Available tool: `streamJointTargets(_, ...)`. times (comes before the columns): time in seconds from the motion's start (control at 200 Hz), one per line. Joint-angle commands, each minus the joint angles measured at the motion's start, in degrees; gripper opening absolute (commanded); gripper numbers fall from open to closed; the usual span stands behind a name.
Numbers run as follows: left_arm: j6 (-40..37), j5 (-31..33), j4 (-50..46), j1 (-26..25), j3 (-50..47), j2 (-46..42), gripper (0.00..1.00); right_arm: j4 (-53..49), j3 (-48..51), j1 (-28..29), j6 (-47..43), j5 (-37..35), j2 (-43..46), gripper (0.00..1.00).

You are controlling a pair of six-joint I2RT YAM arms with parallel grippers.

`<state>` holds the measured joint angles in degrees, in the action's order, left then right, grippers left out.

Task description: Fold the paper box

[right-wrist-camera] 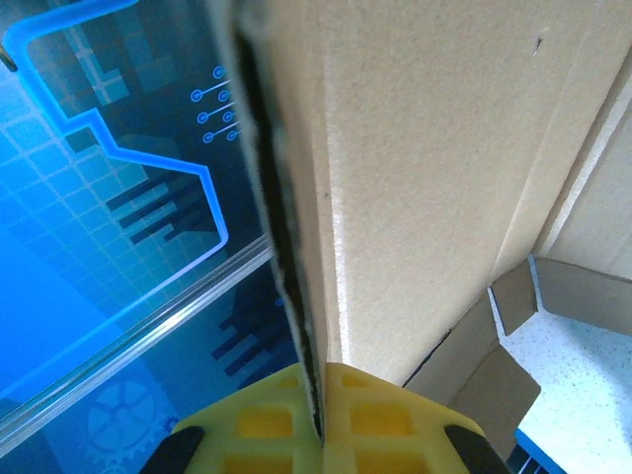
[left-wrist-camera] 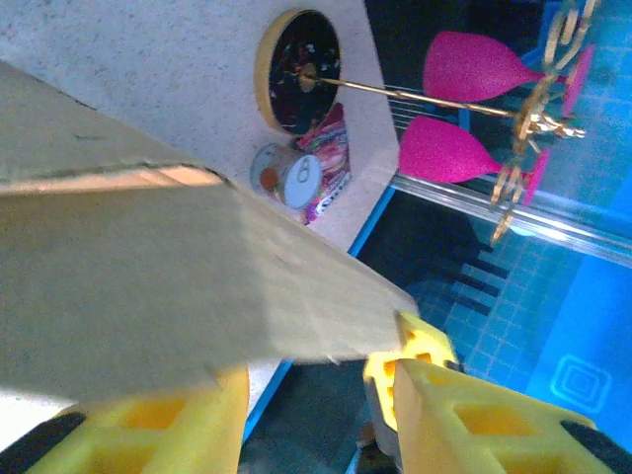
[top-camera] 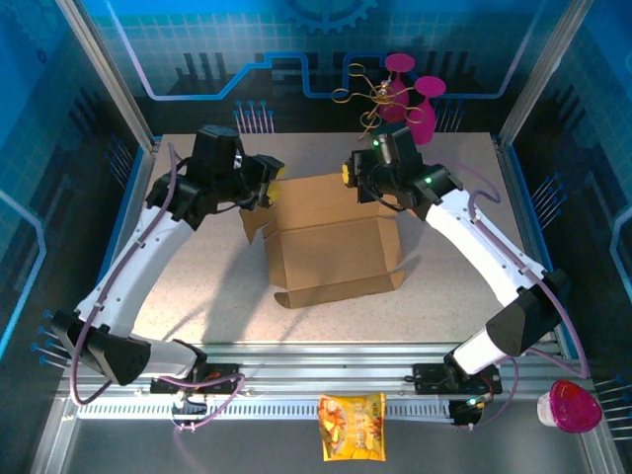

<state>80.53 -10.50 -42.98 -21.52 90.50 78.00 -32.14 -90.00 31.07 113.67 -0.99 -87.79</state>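
The plain brown corrugated cardboard paper box (top-camera: 331,242) sits in the middle of the speckled grey table (top-camera: 197,286), a little toward the far side. It is half-formed: the broad base panel hangs at a slant, held up off the table, and the far panel is raised.

My right gripper (top-camera: 352,176) is at the top edge of that raised far panel. On the right wrist camera its yellow fingers (right-wrist-camera: 365,415) are pressed together on the cardboard edge, with the sheet running straight up from between them.

My left gripper (top-camera: 269,183) is at the box's far left corner. On the left wrist camera its two yellow fingers (left-wrist-camera: 464,415) stand apart, and a cardboard flap lies across the gap between them. I cannot tell whether either finger presses on it.

Beyond the box, at the far edge of the table, stands a gold wire ornament with magenta goblet-shaped cups (top-camera: 405,94). The left wrist camera also picks up a round dark disc with a pale rim (left-wrist-camera: 299,71), a small round tin (left-wrist-camera: 281,173) and a pink printed wrapper (left-wrist-camera: 334,163) just beside the tin.

On the rail in front of the arm bases lie an orange snack bag (top-camera: 352,427) and, well to the right, a white cup with a pink lid (top-camera: 571,407).
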Motion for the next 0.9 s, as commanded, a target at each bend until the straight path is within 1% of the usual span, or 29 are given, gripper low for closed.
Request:
streamJointTargets(0.0,-4.83,1.17,-5.38,0.54,8.29,-1.91,0.51,4.8,2.01,-0.58,-1.52,-0.08,1.42,0.0)
streamJointTargets(0.05,-5.42,1.19,-6.63,1.75,8.95,-2.66,0.52,5.54,2.61,-0.73,-1.53,0.31,1.14,0.0)
streamJointTargets(0.12,-6.83,0.66,-7.57,4.7,8.11,-3.75,0.52,5.77,2.86,-0.75,-1.55,0.72,0.8,0.0)
streamJointTargets(0.185,-7.22,-1.06,-7.13,7.32,5.75,-4.37,0.52,5.99,3.04,-0.57,-1.4,0.99,0.56,0.0)
streamJointTargets(0.245,-7.45,-1.99,-6.46,8.47,3.94,-4.3,0.52,6.05,3.17,-0.42,-1.18,0.99,0.43,0.0)
streamJointTargets(0.41,-8.69,-4.02,-4.44,8.51,0.4,-2.18,0.53,6.52,2.97,-0.31,-0.97,0.99,0.05,0.0)
streamJointTargets(0.595,-8.27,-5.27,-0.78,6.44,-3.15,0.0,0.53,7.94,4.36,-0.05,-0.65,1.45,0.07,0.0)
streamJointTargets(0.78,-8.06,-4.99,1.54,4.78,-6.44,1.43,0.52,8.81,5.05,0.12,-0.74,2.19,-0.34,0.0)
streamJointTargets(0.891,-8.55,-4.4,2.08,4.73,-7.72,1.67,0.49,10.45,6.17,0.39,-0.7,2.84,-0.79,0.0)
